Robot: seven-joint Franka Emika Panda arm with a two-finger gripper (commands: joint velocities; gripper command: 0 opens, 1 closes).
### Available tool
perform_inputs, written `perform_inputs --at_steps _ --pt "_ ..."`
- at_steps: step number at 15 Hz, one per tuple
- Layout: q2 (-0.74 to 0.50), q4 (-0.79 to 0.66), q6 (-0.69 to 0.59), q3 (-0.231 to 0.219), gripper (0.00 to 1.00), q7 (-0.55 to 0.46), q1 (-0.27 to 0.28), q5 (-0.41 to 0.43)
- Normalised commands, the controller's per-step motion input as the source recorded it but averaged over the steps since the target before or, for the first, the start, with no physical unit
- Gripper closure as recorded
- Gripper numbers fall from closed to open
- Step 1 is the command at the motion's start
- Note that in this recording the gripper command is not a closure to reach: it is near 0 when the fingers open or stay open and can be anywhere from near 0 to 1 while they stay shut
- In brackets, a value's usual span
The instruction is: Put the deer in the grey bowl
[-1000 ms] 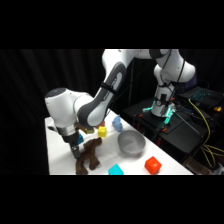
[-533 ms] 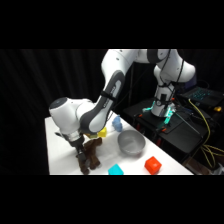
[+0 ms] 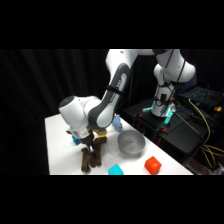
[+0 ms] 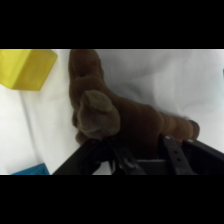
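The dark brown deer (image 3: 91, 159) lies on the white table (image 3: 60, 150) near its front edge, left of the grey bowl (image 3: 131, 143). My gripper (image 3: 92, 148) has come down on the deer from above. In the wrist view the deer (image 4: 115, 112) fills the middle. My gripper (image 4: 145, 151) is half open and closing, one black finger (image 4: 120, 156) on each side of the toy's body. The bowl holds nothing and is out of the wrist view.
A yellow block (image 4: 27, 67) lies beside the deer's head end, and a cyan block (image 3: 116, 170) and a red block (image 3: 152, 165) sit along the front edge. A blue block (image 3: 75, 140) lies behind my gripper. Dark equipment with cables (image 3: 200, 115) stands at the right.
The arm has swung right and lowered, bringing my gripper down from just above the deer to around its body. The deer has shifted a little to the right; the bowl and blocks have not moved.
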Motion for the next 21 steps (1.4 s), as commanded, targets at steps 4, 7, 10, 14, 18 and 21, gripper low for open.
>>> perform_inputs --at_steps 4,7,10,14,18,21 --pt "-0.35 -0.24 -0.13 0.02 0.58 -0.02 -0.022 0.063" --pt "-0.54 -0.24 -0.34 -0.013 0.58 -0.07 -0.079 0.049" --pt "-0.64 -0.24 -0.42 -0.04 0.58 -0.11 -0.12 0.048" --pt "-0.63 -0.34 -0.28 -0.043 0.58 -0.03 -0.037 0.015" --pt "-0.66 -0.69 0.03 0.044 0.58 0.1 0.09 0.079" --pt "-0.71 -0.87 0.29 0.073 0.58 0.22 0.151 0.068"
